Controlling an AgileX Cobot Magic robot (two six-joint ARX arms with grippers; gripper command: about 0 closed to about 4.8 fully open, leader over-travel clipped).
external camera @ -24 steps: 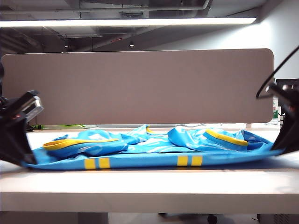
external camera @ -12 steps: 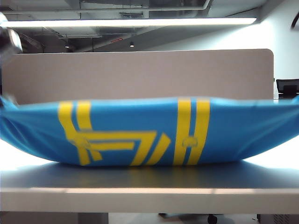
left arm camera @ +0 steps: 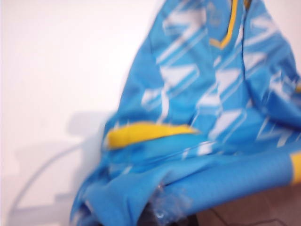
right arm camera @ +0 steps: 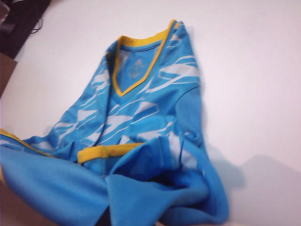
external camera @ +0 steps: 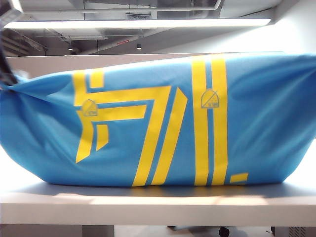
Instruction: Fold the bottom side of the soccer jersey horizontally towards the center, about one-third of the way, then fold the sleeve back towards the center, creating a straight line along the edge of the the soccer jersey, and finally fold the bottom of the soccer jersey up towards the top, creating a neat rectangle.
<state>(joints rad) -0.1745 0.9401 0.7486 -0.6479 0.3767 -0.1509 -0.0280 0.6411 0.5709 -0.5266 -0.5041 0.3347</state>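
The soccer jersey (external camera: 158, 123) hangs like a curtain across the exterior view, its plain sky-blue face with yellow bars toward the camera. Its lower part rests on the white table (external camera: 148, 200). My left gripper (external camera: 9, 83) holds one raised corner at the far left. In the left wrist view, the left gripper (left arm camera: 157, 215) is shut with blue cloth bunched over it. Beyond it lie the white-patterned face (left arm camera: 202, 94) and a yellow cuff (left arm camera: 146, 134). The right gripper (right arm camera: 106, 219) is shut on the other corner. The yellow V-collar (right arm camera: 136, 44) lies past it on the table.
A grey partition (external camera: 49, 64) stands behind the table. A thin curved shadow falls on the white tabletop beside the jersey in the left wrist view. Dark objects (right arm camera: 23, 19) sit off the table's far corner in the right wrist view.
The jersey's near edge has gone from lying flat on the table to being held high, now filling the exterior view. Both arms have risen with it.
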